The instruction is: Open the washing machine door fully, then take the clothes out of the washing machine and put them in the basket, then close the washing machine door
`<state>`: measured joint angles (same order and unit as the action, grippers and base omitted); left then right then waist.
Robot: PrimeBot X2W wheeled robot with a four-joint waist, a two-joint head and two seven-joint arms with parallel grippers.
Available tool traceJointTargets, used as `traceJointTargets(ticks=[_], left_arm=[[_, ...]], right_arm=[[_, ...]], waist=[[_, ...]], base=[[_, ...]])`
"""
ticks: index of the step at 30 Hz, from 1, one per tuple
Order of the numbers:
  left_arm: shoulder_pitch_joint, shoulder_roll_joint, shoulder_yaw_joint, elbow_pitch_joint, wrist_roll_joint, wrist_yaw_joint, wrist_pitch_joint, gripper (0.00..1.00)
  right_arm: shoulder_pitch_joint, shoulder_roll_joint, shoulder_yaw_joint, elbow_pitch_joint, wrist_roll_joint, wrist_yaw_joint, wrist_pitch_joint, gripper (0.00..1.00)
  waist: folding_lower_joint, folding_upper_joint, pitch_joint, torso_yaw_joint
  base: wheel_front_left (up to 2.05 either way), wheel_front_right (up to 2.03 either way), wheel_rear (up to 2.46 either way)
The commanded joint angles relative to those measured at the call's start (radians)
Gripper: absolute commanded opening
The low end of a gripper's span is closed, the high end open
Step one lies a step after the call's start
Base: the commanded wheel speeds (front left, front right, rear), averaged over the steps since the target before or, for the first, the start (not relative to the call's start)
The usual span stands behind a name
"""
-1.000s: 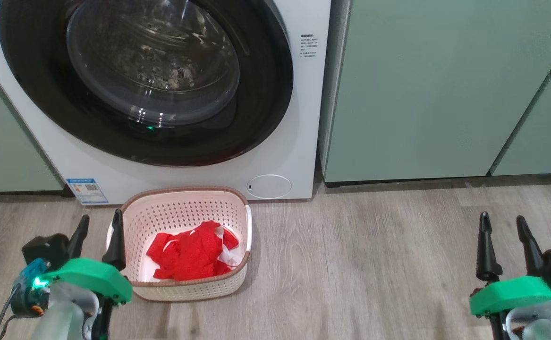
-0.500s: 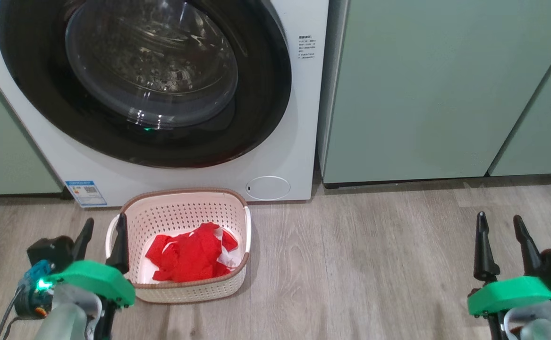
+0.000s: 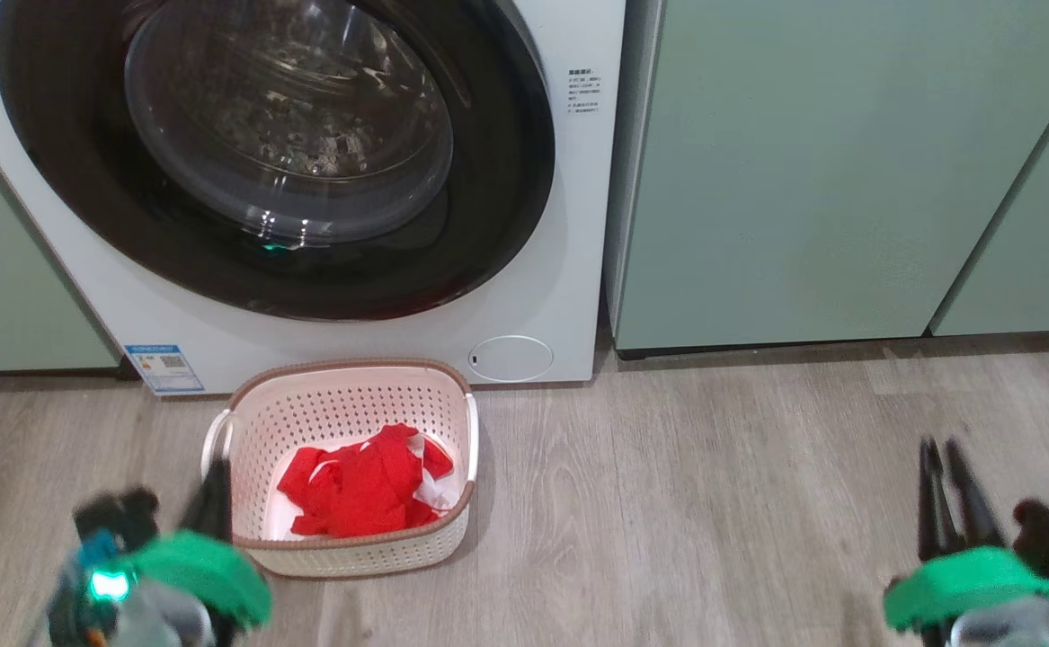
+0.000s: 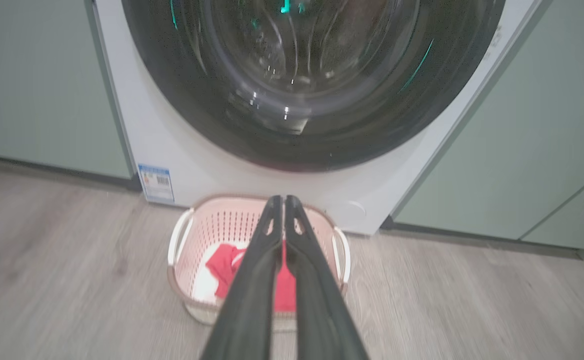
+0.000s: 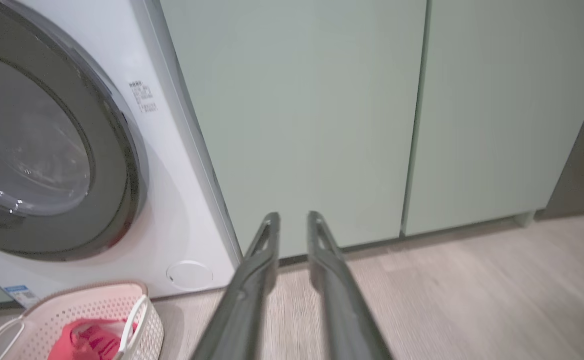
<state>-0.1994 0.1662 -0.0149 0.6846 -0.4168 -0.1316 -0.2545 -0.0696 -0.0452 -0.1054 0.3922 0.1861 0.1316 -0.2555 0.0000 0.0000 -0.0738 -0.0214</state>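
Head view, washing machine point(image 3: 569, 296): white front-loader between pale green cabinets point(image 3: 803, 180); blue sticker point(image 3: 163, 367) low on one side of its front, round flap point(image 3: 511, 358) low on the other.
Head view, washing machine door point(image 3: 506, 180): black rim and glass bowl shut flat against the front.
Head view, basket point(image 3: 353, 364): on the wood-look floor point(image 3: 668, 494), just before the machine, below the door.
Head view, clothes point(image 3: 362, 490): red heap with white bits, lying inside the basket on its bottom.
Head view, left gripper point(image 3: 212, 472): lower left, blurred, just beside the basket's handle; whether they touch, cannot tell.
Head view, right gripper point(image 3: 940, 445): lower right over bare floor, well apart from the basket.
Left wrist view, left gripper point(image 4: 282, 200): fingers point(image 4: 251, 280) clenched, tips together, nothing between them.
Left wrist view, basket point(image 4: 179, 245): behind the fingers, red clothes point(image 4: 224, 265) showing at their side; door point(image 4: 211, 125) closed above.
Right wrist view, right gripper point(image 5: 293, 217): fingers point(image 5: 251, 280) half open, closing, a narrow gap at the tips, grasping nothing, aimed at the cabinet base.
Right wrist view, basket point(image 5: 86, 300): bottom left corner, clothes point(image 5: 91, 340) inside; machine point(image 5: 181, 200) with its door shut beside it.
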Motion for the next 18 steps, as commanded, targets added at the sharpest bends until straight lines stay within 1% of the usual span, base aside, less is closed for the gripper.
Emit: traceJointTargets(ticks=[1,3,18], left_arm=[[0.014,-0.006,0.0,0.01,-0.001,0.0,0.001,0.0],[0.043,-0.018,0.001,0.026,-0.007,0.0,0.004,0.0],[0.049,-0.029,0.016,-0.026,-0.141,0.0,0.045,0.0]], right_arm=[[0.007,0.001,0.0,0.013,0.001,0.0,0.001,0.0],[0.022,0.005,-0.002,0.037,0.009,0.0,0.004,0.0],[0.015,0.004,-0.002,0.016,0.168,0.0,0.045,0.0]], waist=[[0.0,0.0,0.0,0.0],[0.0,0.0,0.001,0.0],[0.0,0.0,0.009,0.003]], base=[[0.0,0.0,0.0],[0.0,0.0,0.0],[0.0,0.0,0.0]])
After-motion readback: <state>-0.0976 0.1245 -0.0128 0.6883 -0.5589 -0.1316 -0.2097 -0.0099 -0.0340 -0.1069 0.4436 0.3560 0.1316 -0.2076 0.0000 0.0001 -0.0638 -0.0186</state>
